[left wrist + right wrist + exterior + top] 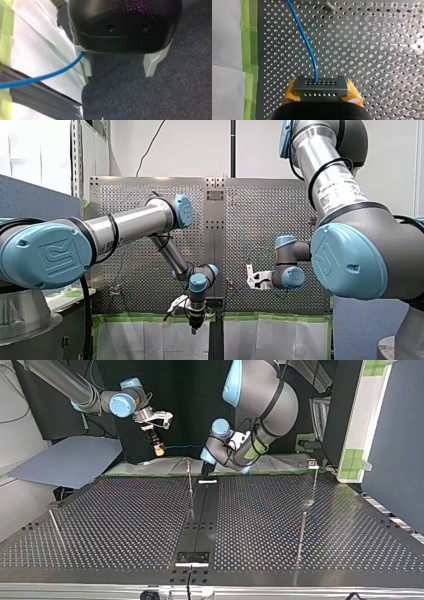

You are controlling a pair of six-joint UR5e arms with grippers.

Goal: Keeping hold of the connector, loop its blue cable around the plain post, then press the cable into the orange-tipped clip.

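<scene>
On our right gripper (321, 87) the yellow-padded fingers clamp the connector (321, 83), its blue cable (308, 45) running ahead over the perforated surface (374, 50). Our left gripper (119, 66) has its fingers apart, the cable passing beside one, perhaps touching it.

Perforated table (374, 62), green tape (249, 37) along edge, white paper (224, 37) beyond.

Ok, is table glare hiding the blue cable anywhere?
Right wrist view: the perforated metal table glints beside the thin blue cable, which reads plainly from the grey metal connector onward. Left wrist view: no glare, cable clear against white paper. Top view: table dim, cable faint against dark backdrop.
</scene>
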